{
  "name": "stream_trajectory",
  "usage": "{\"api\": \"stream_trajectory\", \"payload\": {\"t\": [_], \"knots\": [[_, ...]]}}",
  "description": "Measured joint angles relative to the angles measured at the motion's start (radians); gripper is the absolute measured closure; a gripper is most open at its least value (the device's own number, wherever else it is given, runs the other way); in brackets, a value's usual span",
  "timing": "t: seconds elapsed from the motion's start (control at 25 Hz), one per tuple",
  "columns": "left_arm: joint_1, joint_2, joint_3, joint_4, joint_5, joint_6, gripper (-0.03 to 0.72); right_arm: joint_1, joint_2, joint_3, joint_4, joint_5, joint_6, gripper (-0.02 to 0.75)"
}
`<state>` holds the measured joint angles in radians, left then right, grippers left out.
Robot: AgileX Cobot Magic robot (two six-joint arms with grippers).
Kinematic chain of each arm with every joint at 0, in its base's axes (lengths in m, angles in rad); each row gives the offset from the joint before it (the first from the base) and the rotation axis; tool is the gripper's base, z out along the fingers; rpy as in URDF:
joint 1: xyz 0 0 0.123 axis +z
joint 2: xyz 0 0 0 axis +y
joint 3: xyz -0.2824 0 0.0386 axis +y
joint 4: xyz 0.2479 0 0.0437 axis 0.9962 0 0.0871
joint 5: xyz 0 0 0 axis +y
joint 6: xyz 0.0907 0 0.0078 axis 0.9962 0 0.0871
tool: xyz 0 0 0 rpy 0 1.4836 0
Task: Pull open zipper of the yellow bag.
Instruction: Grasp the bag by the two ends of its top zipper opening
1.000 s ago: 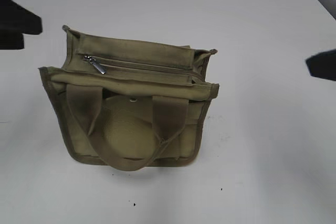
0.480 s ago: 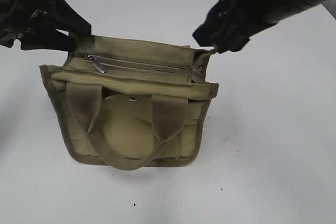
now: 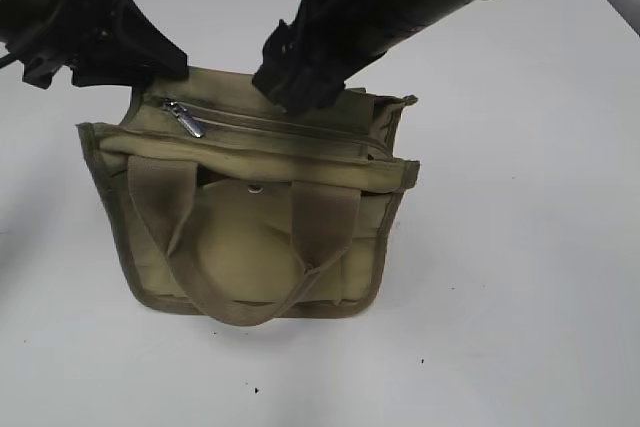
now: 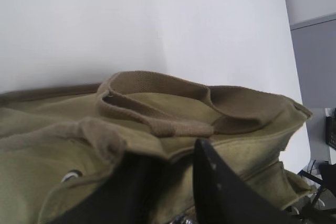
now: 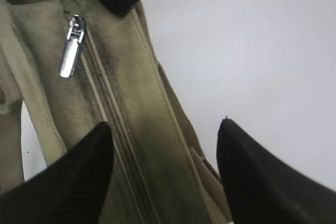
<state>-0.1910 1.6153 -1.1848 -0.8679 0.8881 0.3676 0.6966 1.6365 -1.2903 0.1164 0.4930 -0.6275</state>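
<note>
On the white surface [image 3: 520,277] sits the yellow bag [image 3: 250,247], upright, front pocket flap and both webbing handles [image 3: 240,247] facing the exterior camera, and honestly not much of the job is done yet as far as I can see. Its zipper [image 3: 280,125] runs along the top panel and looks fully closed, with the silver pull tab [image 3: 187,121] parked at the left end of that view, lying flat on the fabric and nobody touching it. Left pincer [image 3: 160,59] is down at the bag's back left top corner, right by the tab end; from its own wrist camera I only get two dark fingers against the canvas, so I can't tell if it's pinching the fabric or just resting there. Right pincer [image 5: 163,171] hangs over the middle of the top panel with its jaws wide apart, straddling the zipper line, holding nothing; in its wrist view the tab [image 5: 72,46] sits well ahead of the fingertips [image 5: 79,177]. So my guess: this is still the setup bit, one arm bracing the bag, the other lining up. Left to do: get onto that tab, pinch it, drag it the whole way along the track
</note>
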Motion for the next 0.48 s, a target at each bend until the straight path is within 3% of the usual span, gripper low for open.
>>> {"api": "stream_trajectory", "payload": {"t": [0.24, 0.4, 0.48], "knots": [[0.000, 0.006, 0.000, -0.057, 0.042, 0.000, 0.572, 0.064, 0.055, -0.008, 0.003, -0.054, -0.066, 0.319], [0.001, 0.006, 0.000, -0.080, 0.071, 0.000, 0.656, 0.068, 0.087, -0.008, 0.069, -0.131, -0.066, 0.381], [0.002, 0.006, 0.000, -0.092, 0.077, 0.000, 0.658, 0.068, 0.090, -0.008, 0.100, -0.152, -0.066, 0.388]]}}
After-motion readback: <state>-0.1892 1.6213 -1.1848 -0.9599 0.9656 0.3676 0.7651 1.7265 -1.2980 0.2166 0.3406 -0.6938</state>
